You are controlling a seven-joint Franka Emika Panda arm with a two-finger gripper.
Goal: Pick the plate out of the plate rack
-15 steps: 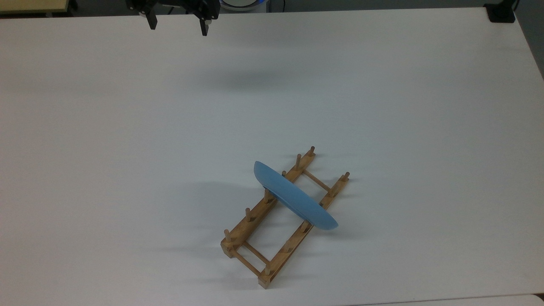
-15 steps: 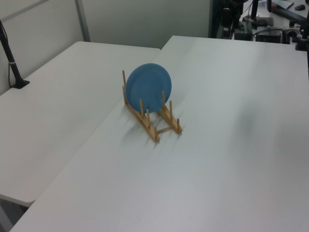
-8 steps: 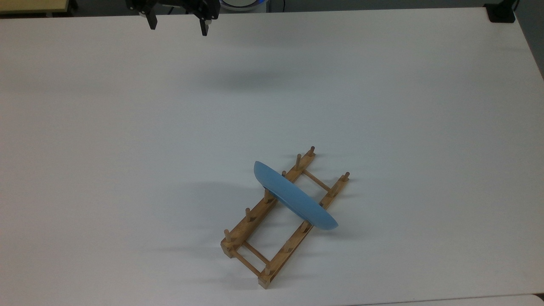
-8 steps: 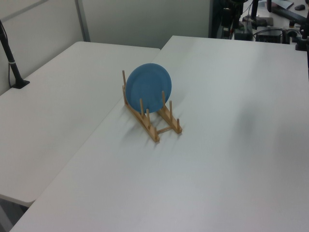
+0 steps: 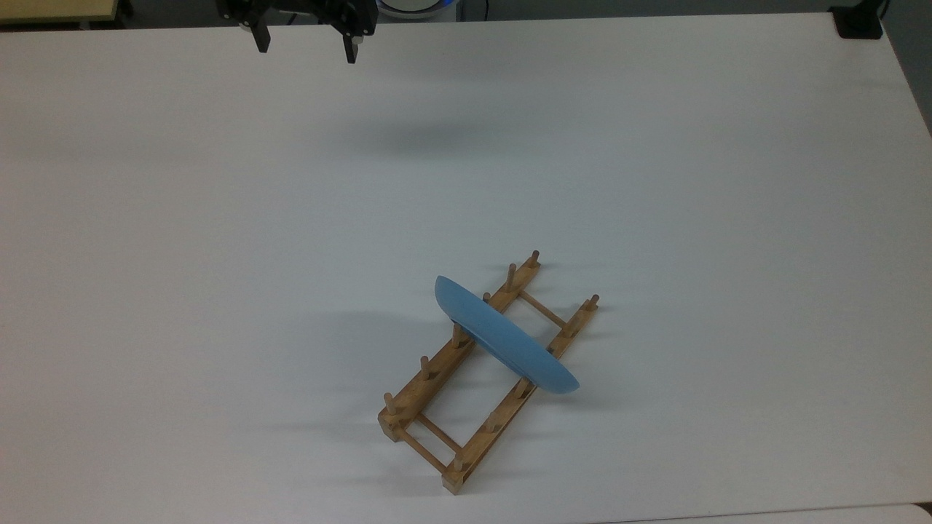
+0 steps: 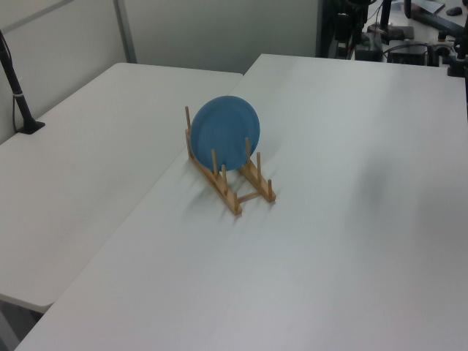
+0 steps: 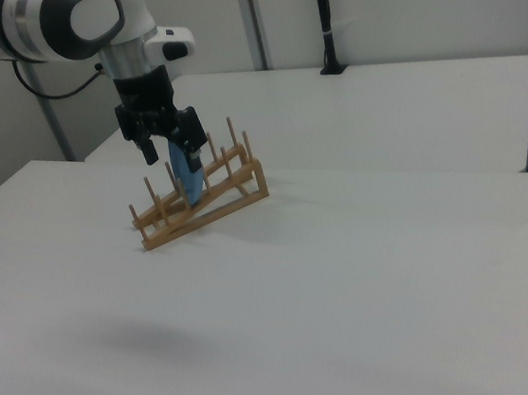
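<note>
A round light-blue plate (image 5: pixel 504 336) (image 6: pixel 226 134) (image 7: pixel 186 177) stands on edge in the light-brown wooden plate rack (image 5: pixel 429 422) (image 6: pixel 231 193) (image 7: pixel 209 204), held between its upright pegs near the middle of the rails. My gripper (image 5: pixel 306 47) (image 7: pixel 172 153) hangs open at the top view's upper edge, high above the white table (image 5: pixel 218 218) and far from the rack, with nothing between its black fingers (image 5: pixel 351 48). In the right view the gripper overlaps the plate only by line of sight.
A black post (image 6: pixel 16 91) stands on the neighbouring table (image 6: pixel 66 183) at the left view's left. The same black post (image 7: pixel 324 19) rises at the far table's back edge in the right view. A black clamp (image 5: pixel 858 20) sits at the top view's upper right corner.
The gripper has edged very slightly downward in the top view. Plate and rack have not moved.
</note>
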